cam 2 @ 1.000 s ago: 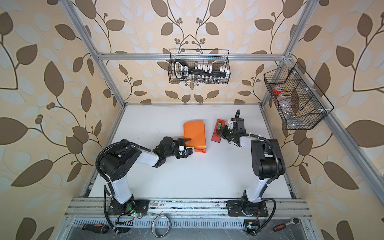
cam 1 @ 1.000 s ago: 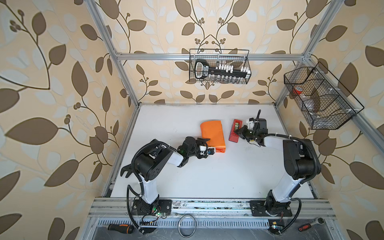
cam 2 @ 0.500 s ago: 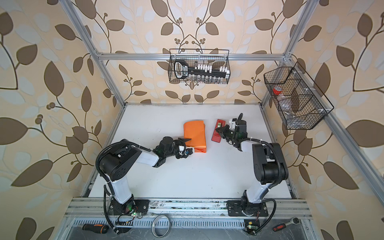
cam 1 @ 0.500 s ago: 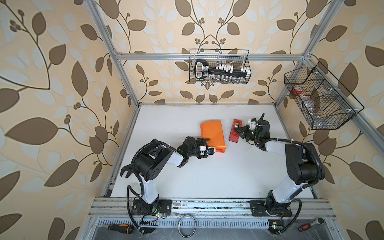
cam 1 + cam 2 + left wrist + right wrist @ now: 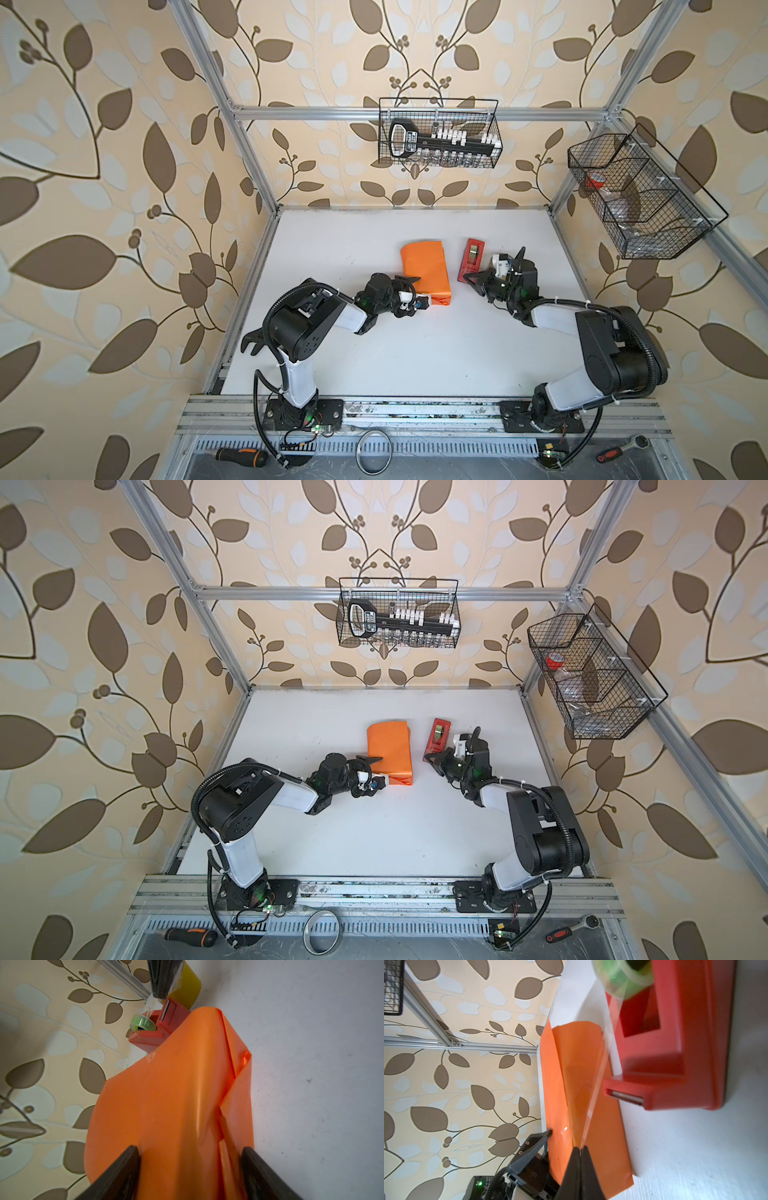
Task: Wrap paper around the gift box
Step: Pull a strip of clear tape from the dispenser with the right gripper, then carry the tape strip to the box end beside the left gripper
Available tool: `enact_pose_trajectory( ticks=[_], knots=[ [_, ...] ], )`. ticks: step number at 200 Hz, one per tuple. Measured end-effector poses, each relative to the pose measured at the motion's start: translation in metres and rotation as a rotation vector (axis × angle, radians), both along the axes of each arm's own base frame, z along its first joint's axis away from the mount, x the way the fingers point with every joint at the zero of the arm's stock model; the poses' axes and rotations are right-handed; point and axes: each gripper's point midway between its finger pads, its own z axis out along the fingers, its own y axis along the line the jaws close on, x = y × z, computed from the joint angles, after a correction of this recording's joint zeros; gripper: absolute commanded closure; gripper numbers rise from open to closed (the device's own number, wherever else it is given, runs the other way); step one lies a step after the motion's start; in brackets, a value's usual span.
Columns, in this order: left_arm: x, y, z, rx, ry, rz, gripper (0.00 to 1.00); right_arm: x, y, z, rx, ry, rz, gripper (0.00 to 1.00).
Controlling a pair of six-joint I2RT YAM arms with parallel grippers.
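Note:
The paper [image 5: 426, 270] [image 5: 390, 746] lies orange side out as a folded bundle in the middle of the table; the gift box is hidden. My left gripper [image 5: 417, 291] [image 5: 190, 1148] straddles the bundle's near end, and its wide-set fingers [image 5: 124, 1167] press the paper [image 5: 176, 1095] from both sides. Just right of the bundle stands a red tape dispenser [image 5: 472, 257] [image 5: 685, 1043]. My right gripper [image 5: 467, 277] [image 5: 579, 1148] is shut on a clear tape strip [image 5: 598, 1084] stretched from the dispenser's green roll [image 5: 623, 978].
A wire basket [image 5: 440, 133] with tools hangs on the back wall. A second wire basket [image 5: 640, 195] hangs on the right wall. A screwdriver [image 5: 243, 457], a metal ring [image 5: 374, 453] and a ratchet [image 5: 623, 449] lie on the front ledge. Aluminium frame posts edge the table.
My right gripper has drawn back from the dispenser toward the table's front, with the tape strip stretched out behind it. The left gripper and the paper have not moved.

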Motion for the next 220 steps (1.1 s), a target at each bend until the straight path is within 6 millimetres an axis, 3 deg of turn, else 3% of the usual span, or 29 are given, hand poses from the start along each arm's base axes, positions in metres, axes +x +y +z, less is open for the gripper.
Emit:
enact_pose_trajectory(
  ticks=[94, 151, 220],
  knots=[
    [0.0, 0.0, 0.0, 0.0, 0.0, 0.0, 0.23, 0.005, -0.017, -0.042, -0.101, 0.048, -0.05, 1.0],
    [0.0, 0.0, 0.0, 0.0, 0.0, 0.0, 0.23, 0.024, -0.028, -0.052, -0.188, 0.025, -0.062, 1.0],
    [0.0, 0.0, 0.0, 0.0, 0.001, 0.0, 0.23, 0.024, -0.03, -0.058, -0.264, 0.045, -0.028, 1.0]
  ],
)
